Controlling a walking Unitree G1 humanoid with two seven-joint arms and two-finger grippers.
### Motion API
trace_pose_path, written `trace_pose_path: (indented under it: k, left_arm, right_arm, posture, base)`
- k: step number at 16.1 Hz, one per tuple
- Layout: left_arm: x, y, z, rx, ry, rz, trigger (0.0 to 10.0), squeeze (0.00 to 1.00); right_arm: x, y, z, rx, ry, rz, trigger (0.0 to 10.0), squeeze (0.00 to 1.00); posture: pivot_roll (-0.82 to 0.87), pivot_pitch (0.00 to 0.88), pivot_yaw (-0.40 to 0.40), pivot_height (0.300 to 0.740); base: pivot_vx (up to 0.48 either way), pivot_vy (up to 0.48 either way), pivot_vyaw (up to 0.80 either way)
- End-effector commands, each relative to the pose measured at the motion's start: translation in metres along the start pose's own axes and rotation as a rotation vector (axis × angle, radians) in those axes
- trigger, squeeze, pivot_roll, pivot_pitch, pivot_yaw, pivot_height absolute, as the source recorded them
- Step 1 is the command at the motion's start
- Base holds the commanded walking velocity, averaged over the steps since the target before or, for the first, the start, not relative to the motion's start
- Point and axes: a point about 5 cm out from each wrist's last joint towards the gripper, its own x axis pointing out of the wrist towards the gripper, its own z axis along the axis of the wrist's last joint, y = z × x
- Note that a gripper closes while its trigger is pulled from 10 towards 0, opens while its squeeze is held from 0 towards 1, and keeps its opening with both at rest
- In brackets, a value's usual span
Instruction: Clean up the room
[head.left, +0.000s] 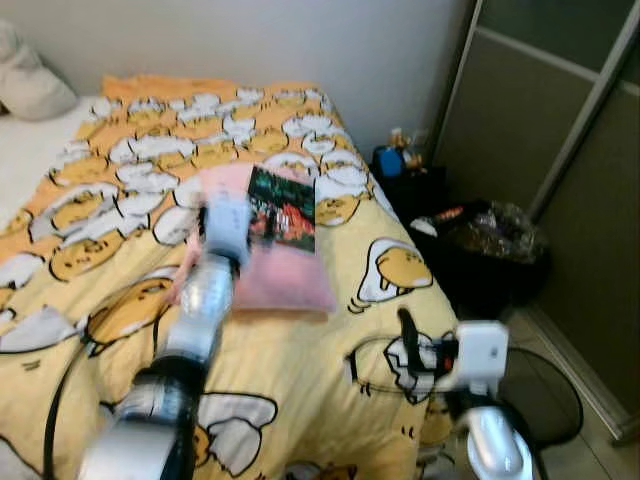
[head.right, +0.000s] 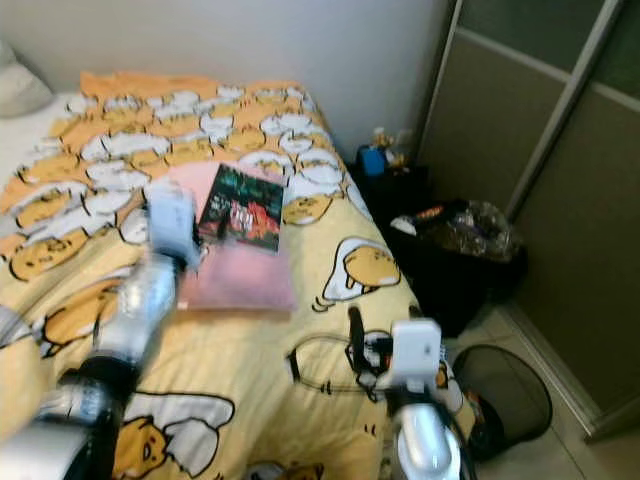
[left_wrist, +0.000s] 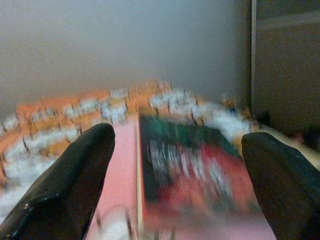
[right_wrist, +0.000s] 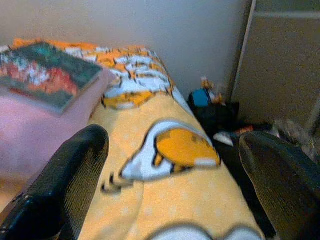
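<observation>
Yellow bedding printed with egg cartoons covers the bed (head.left: 300, 400) in the head views. A dark-covered book (head.left: 283, 208) lies on a pink pillow (head.left: 290, 280) mid-bed, not yet picked up. The left pincer (head.left: 228, 222) reaches toward it; the right pincer (head.left: 420, 345) hovers over the near right edge. Left wrist view: fingers (left_wrist: 65, 185) spread wide, book between and beyond them. Right wrist view: fingers (right_wrist: 60, 190) wide apart over bedding, holding nothing. Tidying looks barely begun.
</observation>
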Motion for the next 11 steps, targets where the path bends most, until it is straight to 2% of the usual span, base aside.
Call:
trace_pose_path:
  k: [1, 2, 3, 4, 5, 7, 8, 10, 11]
  left_arm:
    - [0.006, 0.022, 0.022, -0.027, -0.054, 0.078, 10.0, 0.00]
    - [0.005, 0.027, 0.024, -0.045, -0.055, 0.094, 10.0, 0.00]
    - [0.004, 0.027, 0.029, -0.018, -0.081, 0.076, 10.0, 0.00]
    - [0.004, 0.025, 0.035, 0.079, -0.118, 0.046, 10.0, 0.00]
    - [0.010, 0.031, 0.041, 0.078, -0.125, 0.068, 10.0, 0.00]
    - [0.026, 0.034, 0.056, 0.048, -0.120, 0.088, 10.0, 0.00]
    - [0.036, 0.031, 0.061, 0.054, -0.098, 0.080, 10.0, 0.00]
    - [0.045, 0.026, 0.060, 0.026, -0.046, 0.073, 10.0, 0.00]
    - [0.048, 0.022, 0.058, 0.016, -0.009, 0.067, 10.0, 0.00]
  right_arm:
    - [0.006, 0.001, 0.004, 0.025, -0.004, 0.001, 10.0, 0.00]
    - [0.011, 0.003, 0.005, 0.037, -0.005, 0.012, 10.0, 0.00]
    - [0.018, 0.008, 0.005, 0.044, -0.005, 0.036, 10.0, 0.00]
    - [0.030, 0.012, 0.005, 0.041, -0.006, 0.062, 10.0, 0.00]
    - [0.034, 0.013, 0.007, 0.046, -0.012, 0.062, 10.0, 0.00]
    - [0.031, 0.020, 0.006, 0.058, -0.003, 0.074, 10.0, 0.00]
    - [0.027, 0.024, 0.003, 0.054, 0.008, 0.089, 10.0, 0.00]
    - [0.018, 0.025, -0.001, 0.058, 0.022, 0.099, 10.0, 0.00]
    - [0.008, 0.028, -0.001, 0.055, 0.030, 0.108, 10.0, 0.00]
  posture:
    - [-0.07, 0.041, 0.021, 0.740]
    - [-0.04, 0.036, 0.016, 0.740]
    - [-0.01, 0.032, 0.012, 0.740]
    - [0.02, 0.023, 0.004, 0.740]
    - [0.03, 0.022, 0.000, 0.740]
    - [0.01, 0.036, 0.000, 0.740]
    - [0.00, 0.043, 0.004, 0.740]
    - [-0.04, 0.087, 0.011, 0.740]
    - [-0.07, 0.124, 0.013, 0.740]
  base:
    - [0.000, 0.000, 0.00]
    - [0.000, 0.000, 0.00]
    - [0.000, 0.000, 0.00]
    - [0.000, 0.000, 0.00]
    - [0.000, 0.000, 0.00]
    - [0.000, 0.000, 0.00]
    - [0.000, 0.000, 0.00]
    - [0.000, 0.000, 0.00]
    - [0.000, 0.000, 0.00]
